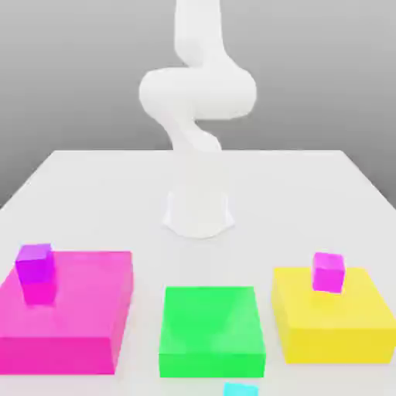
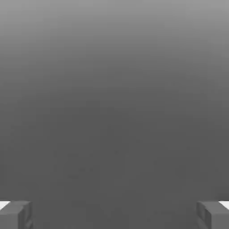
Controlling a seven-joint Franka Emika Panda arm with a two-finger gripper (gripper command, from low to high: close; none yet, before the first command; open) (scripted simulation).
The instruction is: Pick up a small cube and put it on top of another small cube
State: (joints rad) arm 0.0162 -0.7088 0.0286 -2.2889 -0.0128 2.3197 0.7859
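The small cyan cube (image 1: 240,389) lies on the white table at the near edge of the exterior view, just in front of the green block, partly cut off by the frame. The other small cube (image 1: 36,272), with a violet-purple top and magenta sides, stands on the flat magenta block at the exterior view's left. In the hand view my gripper (image 2: 114,214) is open: its two grey fingers (image 2: 15,215) stand far apart with nothing between them, facing plain grey background. The white arm (image 1: 197,93) rises from its base at the table's middle.
A flat magenta block (image 1: 77,309), a green block (image 1: 210,329) and a yellow block (image 1: 332,325) sit in a row near the front. A pinker magenta small cube (image 1: 328,271) rests on the yellow block. The arm's base (image 1: 198,213) stands behind the green block.
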